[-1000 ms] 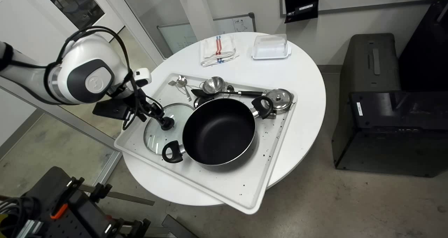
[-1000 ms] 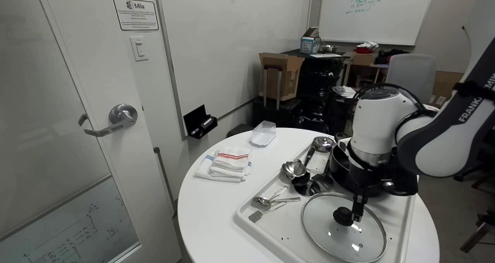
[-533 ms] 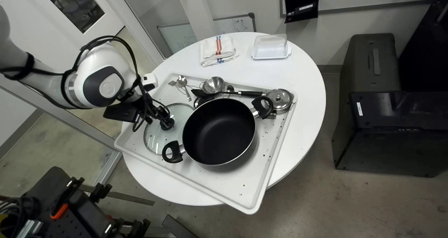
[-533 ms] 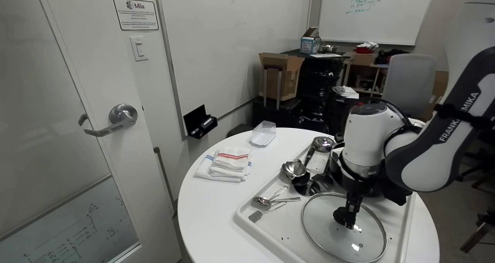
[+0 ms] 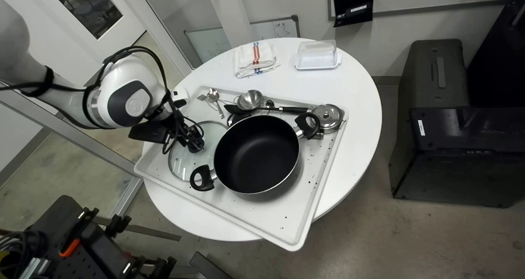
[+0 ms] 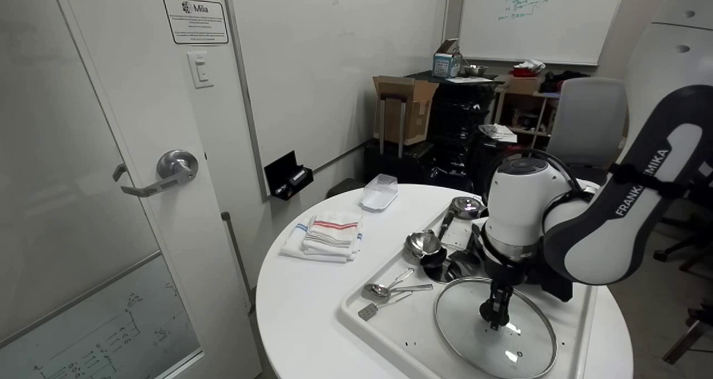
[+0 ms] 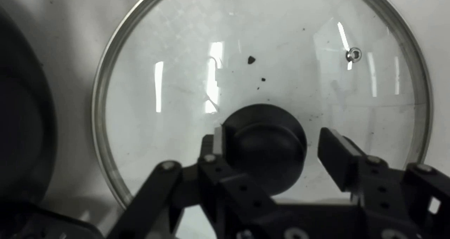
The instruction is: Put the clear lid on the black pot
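Note:
The clear lid (image 7: pixel 281 56), round glass with a metal rim, lies flat on the tray beside the black pot. Its black knob (image 7: pixel 269 158) sits between the fingers of my gripper (image 7: pixel 270 137). In the wrist view the left finger stands against or very close to the knob, while a gap shows between the knob and the right finger (image 7: pixel 337 158), so the jaws are open around it. The black pot (image 5: pixel 258 156) stands uncovered on the tray in an exterior view, and its dark side (image 7: pixel 21 126) fills the wrist view's left edge.
One pot handle (image 5: pixel 202 178) reaches over the lid's edge in that view. Along the back of the white tray (image 5: pixel 283 221) lie a metal bowl (image 5: pixel 250 99), small utensils (image 5: pixel 213 96) and a lidded metal pot (image 5: pixel 327 117). Folded towels (image 6: pixel 328 237) and a plastic box (image 6: pixel 380 192) stand farther back.
The arm has come down and across, to the left in one exterior picture and right in its counterpart, bringing the fingers around the knob. Lid and pot have stayed put.

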Tool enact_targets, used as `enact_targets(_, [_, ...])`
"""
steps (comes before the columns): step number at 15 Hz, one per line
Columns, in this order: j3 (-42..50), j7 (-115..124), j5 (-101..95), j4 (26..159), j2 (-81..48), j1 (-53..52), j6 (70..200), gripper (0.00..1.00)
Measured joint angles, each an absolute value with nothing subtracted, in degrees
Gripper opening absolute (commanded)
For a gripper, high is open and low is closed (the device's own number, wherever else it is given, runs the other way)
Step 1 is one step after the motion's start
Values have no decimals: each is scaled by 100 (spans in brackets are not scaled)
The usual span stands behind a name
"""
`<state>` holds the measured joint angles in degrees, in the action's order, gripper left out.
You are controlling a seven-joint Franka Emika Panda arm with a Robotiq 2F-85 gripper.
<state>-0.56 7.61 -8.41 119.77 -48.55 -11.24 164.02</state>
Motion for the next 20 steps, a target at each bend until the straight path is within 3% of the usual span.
enact_targets(2, [-42,761,-835,11953,-4839,-1123,16402,26])
enact_targets(20, [-424,625,-684,12162,-4374,-1026,16398,26])
